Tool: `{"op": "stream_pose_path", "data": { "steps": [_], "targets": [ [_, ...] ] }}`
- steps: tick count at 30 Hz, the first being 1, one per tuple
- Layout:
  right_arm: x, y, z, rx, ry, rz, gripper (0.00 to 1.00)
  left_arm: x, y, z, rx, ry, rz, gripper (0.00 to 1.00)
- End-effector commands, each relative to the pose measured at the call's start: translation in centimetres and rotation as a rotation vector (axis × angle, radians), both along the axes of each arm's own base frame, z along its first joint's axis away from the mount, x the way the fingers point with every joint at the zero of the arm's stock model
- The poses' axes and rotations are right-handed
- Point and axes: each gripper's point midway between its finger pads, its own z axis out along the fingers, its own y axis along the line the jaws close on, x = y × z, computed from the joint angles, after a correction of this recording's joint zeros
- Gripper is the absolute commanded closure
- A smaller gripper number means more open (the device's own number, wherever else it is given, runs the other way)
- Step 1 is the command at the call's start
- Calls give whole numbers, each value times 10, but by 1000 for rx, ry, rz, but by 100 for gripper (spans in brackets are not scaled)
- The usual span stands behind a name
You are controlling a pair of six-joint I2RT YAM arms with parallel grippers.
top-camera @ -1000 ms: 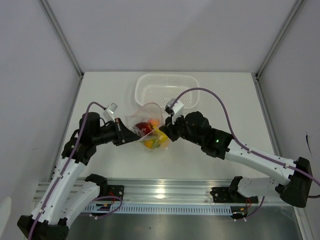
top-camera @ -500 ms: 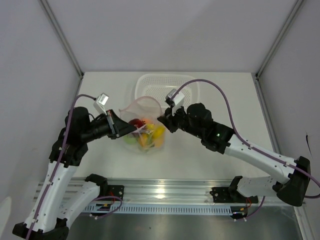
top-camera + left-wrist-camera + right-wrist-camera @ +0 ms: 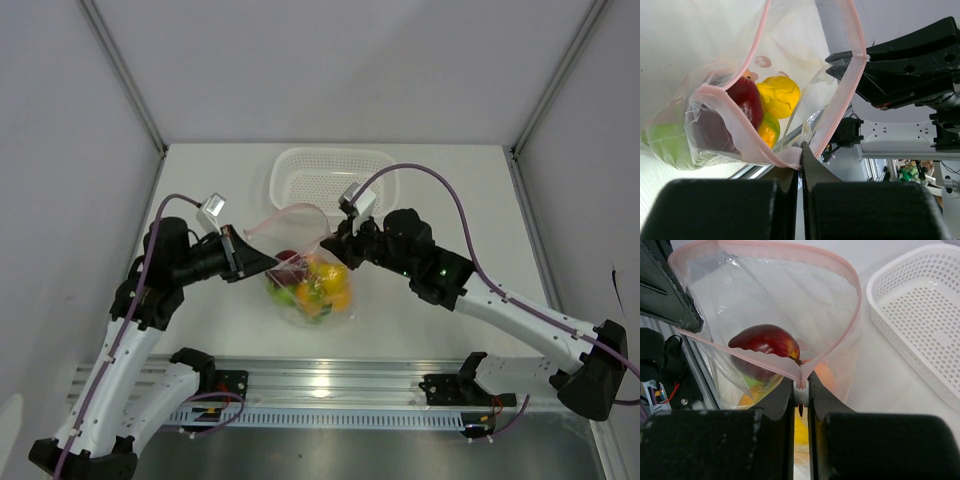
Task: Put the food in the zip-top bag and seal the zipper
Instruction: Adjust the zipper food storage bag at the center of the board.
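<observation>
The zip-top bag (image 3: 310,290) hangs between both grippers with its mouth spread open. The food (image 3: 318,283) sits in its bottom: a dark red apple (image 3: 766,340), a yellow citrus (image 3: 779,94) and a green apple (image 3: 666,145) show through the plastic. The pink zipper (image 3: 790,249) runs as a loop around the mouth, its two sides apart. My left gripper (image 3: 801,149) is shut on the near side of the zipper strip, on the bag's left (image 3: 266,262). My right gripper (image 3: 800,382) is shut on its right end, where a small white tab sits between its fingers (image 3: 335,240).
A white perforated basket (image 3: 335,172) stands behind the bag, and its wall (image 3: 900,325) lies close behind my right gripper. The aluminium rail (image 3: 330,385) runs along the near table edge below the bag.
Both grippers rose a little. The bag went with them and now hangs with the food settled in its bottom.
</observation>
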Motion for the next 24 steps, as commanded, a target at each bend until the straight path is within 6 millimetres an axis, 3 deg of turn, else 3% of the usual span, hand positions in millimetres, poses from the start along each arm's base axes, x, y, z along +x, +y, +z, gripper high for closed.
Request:
{"op": "stream_pose_path", "data": {
  "steps": [1, 3, 6, 7, 10, 12, 14, 17, 22, 24],
  "targets": [
    [17, -3, 22, 73, -41, -35, 95, -4, 2, 2, 8, -19, 0, 99],
    [16, -2, 19, 73, -30, -20, 93, -5, 2, 1, 5, -15, 0, 99],
    [10, -4, 18, 81, -9, -3, 82, -4, 2, 5, -3, -25, 2, 99],
    [7, -6, 19, 91, -5, -1, 68, -5, 2, 8, -6, -30, 1, 99],
    [0, -14, 15, 112, 15, 3, 43, -4, 2, 18, -14, -50, 7, 99],
    [-9, -17, 3, 112, 50, 30, 36, -5, 1, 23, -22, -57, 4, 100],
    [-17, -21, 14, 165, 31, 49, 15, -5, 1, 26, -27, -60, 6, 100],
    [-26, -28, 11, 205, 34, 66, 1, -5, 0, 27, -33, -59, 0, 99],
    [-46, -24, 6, 276, 57, 219, 5, -7, -1, 25, -40, -51, -10, 99],
    [-44, -19, 5, 284, 51, 250, 7, -7, -1, 26, -41, -53, -11, 100]
  ]
}}
